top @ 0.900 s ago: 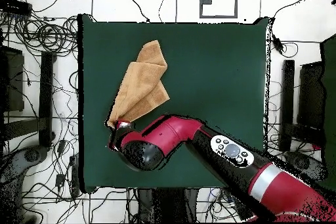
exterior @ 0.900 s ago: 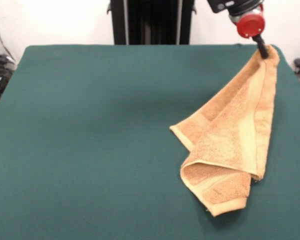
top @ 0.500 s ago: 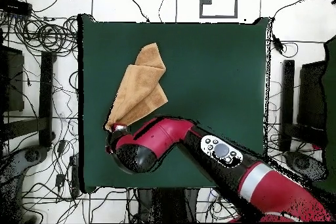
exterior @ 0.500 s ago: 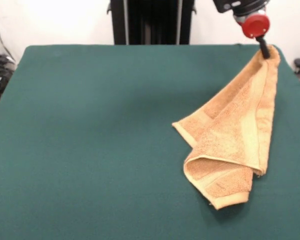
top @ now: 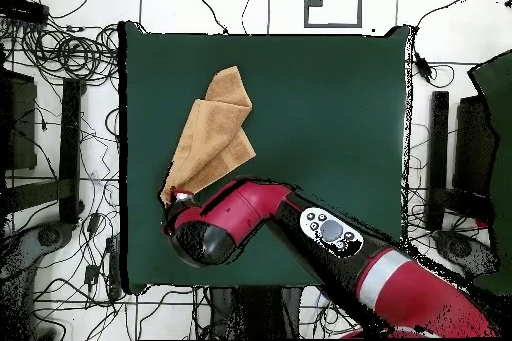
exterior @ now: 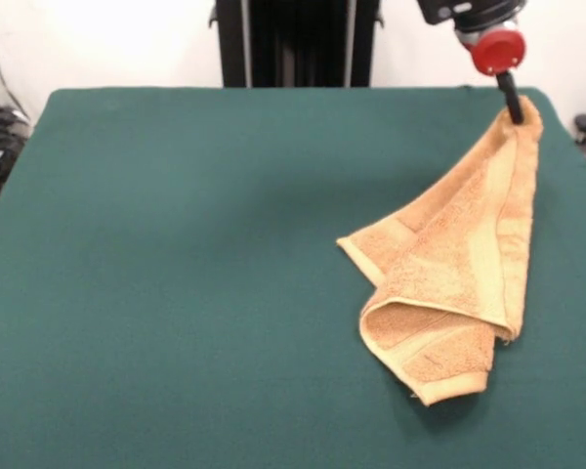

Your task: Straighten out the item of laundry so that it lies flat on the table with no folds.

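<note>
Surface [exterior: 176, 274]: dark green cloth is covering it; its left and middle parts are lying bare in the front view.
Towel [exterior: 454, 264]: tan-orange terry, sitting on the right side of the surface in the front view; one corner is being held up, the cloth is slanting down from it, and the lower end is lying doubled over on the surface with a flat woven band showing.
Gripper [exterior: 514, 109]: coming down at the upper right, it is pinching the towel's raised corner between closed dark tips.
Arm [top: 300, 232]: red and black, reaching across the surface's near edge in the overhead view.
</note>
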Tool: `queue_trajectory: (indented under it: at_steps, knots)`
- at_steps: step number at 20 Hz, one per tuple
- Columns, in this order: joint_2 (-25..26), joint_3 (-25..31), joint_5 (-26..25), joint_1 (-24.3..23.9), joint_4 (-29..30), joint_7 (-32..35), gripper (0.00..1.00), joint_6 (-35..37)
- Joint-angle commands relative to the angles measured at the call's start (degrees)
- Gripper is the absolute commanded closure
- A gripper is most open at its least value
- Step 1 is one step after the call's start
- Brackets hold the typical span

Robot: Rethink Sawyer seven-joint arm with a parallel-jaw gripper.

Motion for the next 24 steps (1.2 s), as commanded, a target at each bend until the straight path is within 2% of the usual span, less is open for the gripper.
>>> queue_trajectory:
  at_steps: [1, 5, 7, 9, 12, 17, 20, 24]
  knots:
    - [1.3, -1.9, 1.2, 0.7, -2.7, 2.6, 0.0, 5.8]
    - [1.9, -0.5, 2.9, -0.9, -4.1, 0.6, 0.0, 8.0]
    - [2.2, 1.8, 4.8, -2.6, -5.1, -2.6, 0.0, 10.8]
    - [0.3, 2.0, 7.2, -3.4, -7.2, -4.3, 0.0, 15.3]
    - [-1.8, 0.7, 8.4, -3.6, -11.2, -5.9, 0.0, 20.0]
    - [-1.7, -0.9, 6.9, -3.4, -18.1, -8.7, 0.0, 26.3]
    - [0.5, -1.4, 5.5, -3.0, -22.3, -11.2, 0.0, 30.6]
    - [4.3, -1.7, 4.7, -2.7, -25.4, -11.0, 0.0, 32.4]
